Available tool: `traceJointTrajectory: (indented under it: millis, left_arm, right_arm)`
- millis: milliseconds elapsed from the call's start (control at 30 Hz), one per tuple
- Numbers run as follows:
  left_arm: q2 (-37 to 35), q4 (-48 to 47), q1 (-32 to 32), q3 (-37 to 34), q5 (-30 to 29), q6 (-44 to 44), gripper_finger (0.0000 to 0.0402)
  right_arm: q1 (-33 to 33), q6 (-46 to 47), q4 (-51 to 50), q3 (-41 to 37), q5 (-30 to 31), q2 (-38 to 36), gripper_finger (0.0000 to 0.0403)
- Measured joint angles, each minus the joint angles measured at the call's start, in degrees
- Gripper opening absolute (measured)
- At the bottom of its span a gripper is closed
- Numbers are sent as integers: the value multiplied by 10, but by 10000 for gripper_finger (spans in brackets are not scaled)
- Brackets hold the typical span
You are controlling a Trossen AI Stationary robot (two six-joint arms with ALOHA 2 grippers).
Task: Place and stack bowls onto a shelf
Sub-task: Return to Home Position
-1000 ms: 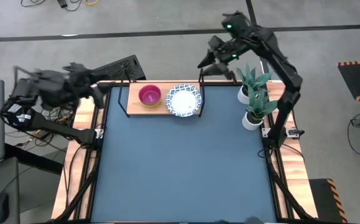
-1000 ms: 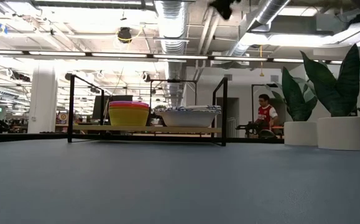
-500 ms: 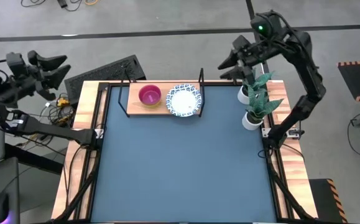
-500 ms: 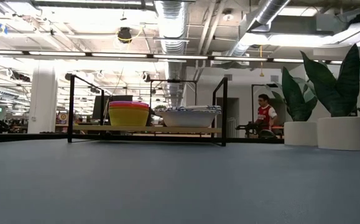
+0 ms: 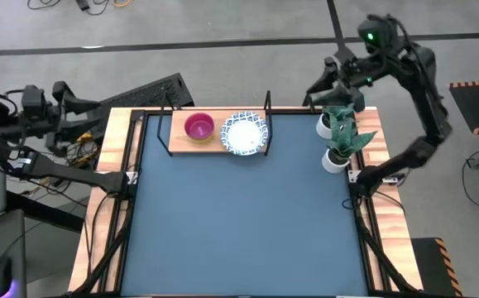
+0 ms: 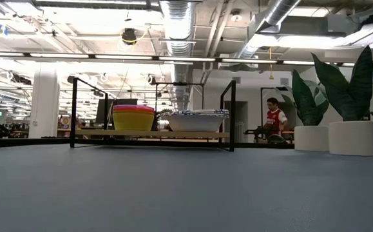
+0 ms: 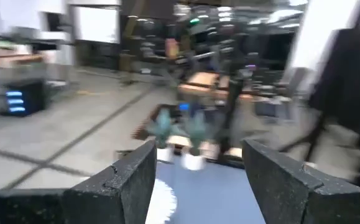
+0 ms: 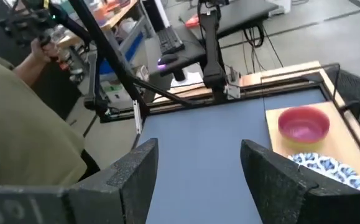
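The wooden shelf (image 5: 214,141) stands at the table's far edge on its black wire frame. On it a stack of small bowls, magenta on top (image 5: 199,127) and yellow below (image 6: 133,120), sits left of a stack of white blue-rimmed bowls (image 5: 246,134) (image 6: 196,120). My left gripper (image 5: 78,95) is open and empty, beyond the table's far left corner. My right gripper (image 5: 320,87) is open and empty, high above the far right corner by the plants. The right wrist view shows the magenta bowl (image 8: 304,122) and the white bowl (image 8: 329,168) on the shelf.
Two white plant pots (image 5: 326,126) (image 5: 336,160) stand along the table's right edge. A black block lies behind the far left corner. A person in olive (image 8: 24,143) stands near the table. Another person in red (image 6: 276,119) sits far behind.
My left gripper has swung away from the shelf's left end, out past the table's left edge. My right gripper has moved from behind the shelf toward the table's right edge, over the plants. The bowls and the shelf have stayed put.
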Motion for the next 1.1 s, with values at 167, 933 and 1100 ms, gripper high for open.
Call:
traceJointTrajectory:
  millis: [167, 933, 1100]
  left_arm:
    - [-40, 51, -12, -47, 122, -5, 224]
    - [-355, 208, -166, -392, 73, -77, 224]
    - [-364, 152, -230, -354, 20, -74, 224]
  right_arm:
    - [26, 113, 276, -269, 9, -130, 255]
    - [393, 215, 1039, -1004, 636, -702, 255]
    - [389, 224, 949, -985, 638, -827, 255]
